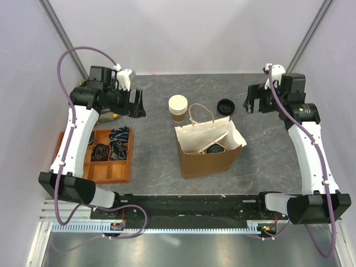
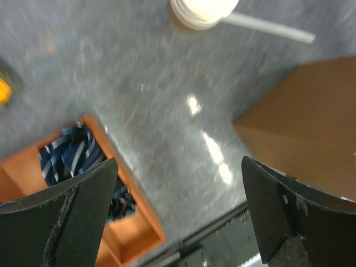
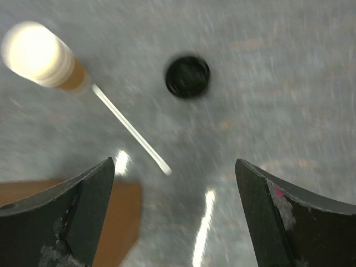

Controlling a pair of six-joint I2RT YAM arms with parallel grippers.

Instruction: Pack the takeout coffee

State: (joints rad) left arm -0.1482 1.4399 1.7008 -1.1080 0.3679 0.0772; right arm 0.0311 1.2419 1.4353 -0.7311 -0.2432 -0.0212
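Note:
A brown paper bag (image 1: 204, 157) stands open in the middle of the table. A round black lid (image 1: 213, 148) shows inside its mouth; the cup under it is hidden, so I cannot confirm it is the takeout coffee. A stack of nested cream-rimmed cups (image 1: 178, 107) stands behind the bag, and it also shows in the right wrist view (image 3: 39, 55). A loose black lid (image 1: 225, 105) lies right of the stack, and the right wrist view (image 3: 187, 76) shows it too. My left gripper (image 1: 136, 104) is open and empty, left of the stack. My right gripper (image 1: 251, 104) is open and empty, right of the loose lid.
An orange wooden tray (image 1: 121, 169) with compartments holding cables and a striped cloth sits at the near left, also in the left wrist view (image 2: 133, 183). The bag's corner (image 2: 311, 128) shows there too. The inner walls of the bag (image 1: 236, 136) are white.

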